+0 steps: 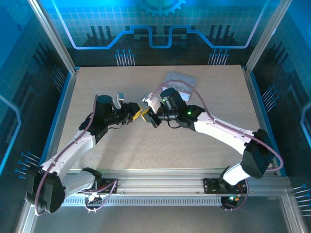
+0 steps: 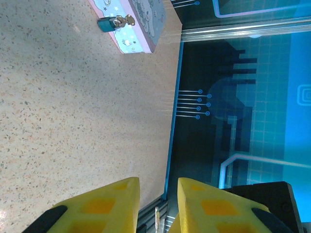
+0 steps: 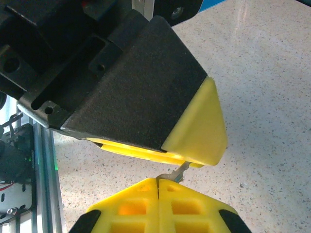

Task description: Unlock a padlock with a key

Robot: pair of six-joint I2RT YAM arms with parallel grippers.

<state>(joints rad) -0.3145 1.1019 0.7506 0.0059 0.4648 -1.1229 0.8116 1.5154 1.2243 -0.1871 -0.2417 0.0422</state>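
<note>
A tiny dark teal-blue metal padlock (image 2: 108, 23) hangs against the side wall of a pale blue, cartoon-printed tin (image 2: 141, 19), hooked to a small brass-coloured clasp (image 2: 128, 19) (too small to tell whether the shackle is latched). A thin, silvery metal key (image 3: 176, 172) is pinched by one end between the closed yellow tips of the right gripper (image 3: 159, 182). Its free end slants up and to the right, above the speckled table (image 3: 272, 87).

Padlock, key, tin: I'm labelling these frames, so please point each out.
padlock (image 2: 108, 24), left wrist view, its teal body.
key (image 3: 177, 172), right wrist view, its exposed silvery end.
tin (image 2: 145, 13), left wrist view, its printed lid.
</note>
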